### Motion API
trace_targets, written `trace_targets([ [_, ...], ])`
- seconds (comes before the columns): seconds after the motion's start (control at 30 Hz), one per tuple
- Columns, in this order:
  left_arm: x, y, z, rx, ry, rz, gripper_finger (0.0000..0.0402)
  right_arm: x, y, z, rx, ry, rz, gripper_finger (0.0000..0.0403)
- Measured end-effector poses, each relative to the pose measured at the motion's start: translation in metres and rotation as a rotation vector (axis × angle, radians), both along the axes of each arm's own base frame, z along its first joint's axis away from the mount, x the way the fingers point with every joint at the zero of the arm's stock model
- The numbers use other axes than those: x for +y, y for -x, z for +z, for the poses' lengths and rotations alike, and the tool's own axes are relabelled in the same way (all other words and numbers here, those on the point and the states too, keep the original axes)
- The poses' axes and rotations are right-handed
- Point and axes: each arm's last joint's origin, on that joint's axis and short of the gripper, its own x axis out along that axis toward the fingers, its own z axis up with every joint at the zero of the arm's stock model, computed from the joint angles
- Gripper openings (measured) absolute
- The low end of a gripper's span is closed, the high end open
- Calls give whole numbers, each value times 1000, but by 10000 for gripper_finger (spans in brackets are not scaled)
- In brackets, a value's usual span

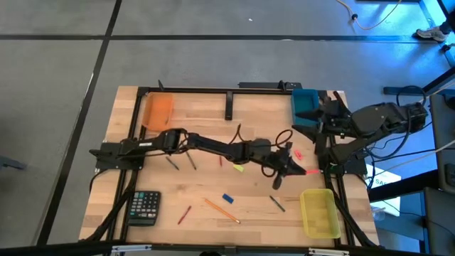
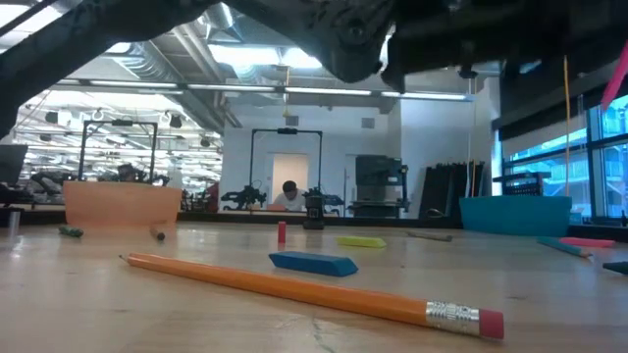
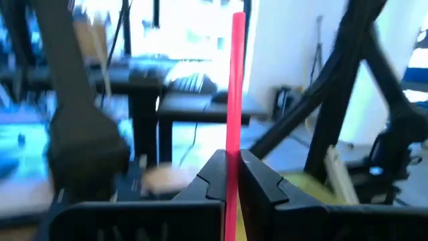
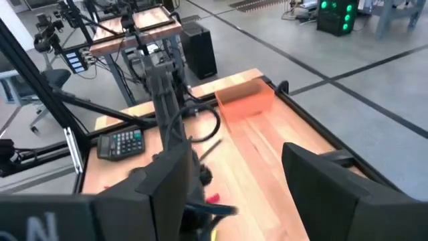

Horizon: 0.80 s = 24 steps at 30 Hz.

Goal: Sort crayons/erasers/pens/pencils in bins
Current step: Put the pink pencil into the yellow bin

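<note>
Left wrist view: left gripper point(image 3: 231, 175) jaws clamp a long red pen point(image 3: 235, 87).
Right gripper point(image 4: 234, 181) gapes empty; the pen, pinched low, could pivot and miss the yellow bin point(image 1: 320, 212).

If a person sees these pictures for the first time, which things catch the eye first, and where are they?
The left arm stretches far across the table toward the right side, and its left gripper is shut on a long thin red stick. Near the front edge, an orange pencil lies flat, with a blue eraser just behind it. The right gripper waits open near the teal bin at the far right corner.
</note>
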Motion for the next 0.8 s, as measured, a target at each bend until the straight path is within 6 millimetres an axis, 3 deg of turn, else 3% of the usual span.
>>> trace_targets([
  [0.2, -23, 4, 14, -145, 13, 2, 11, 9, -23, 5, 46, 43, -6, 236],
  [0.43, -54, 9, 14, -256, -91, -21, 11, 15, -37, 8, 64, 51, -8, 236],
  [0.63, -55, 0, -18, -251, -33, -22, 11, 15, -37, 21, 29, 35, -9, 236],
  [0.8, -55, -14, -18, -318, -4, -54, 11, 15, -38, 22, 25, 33, -12, 236],
])
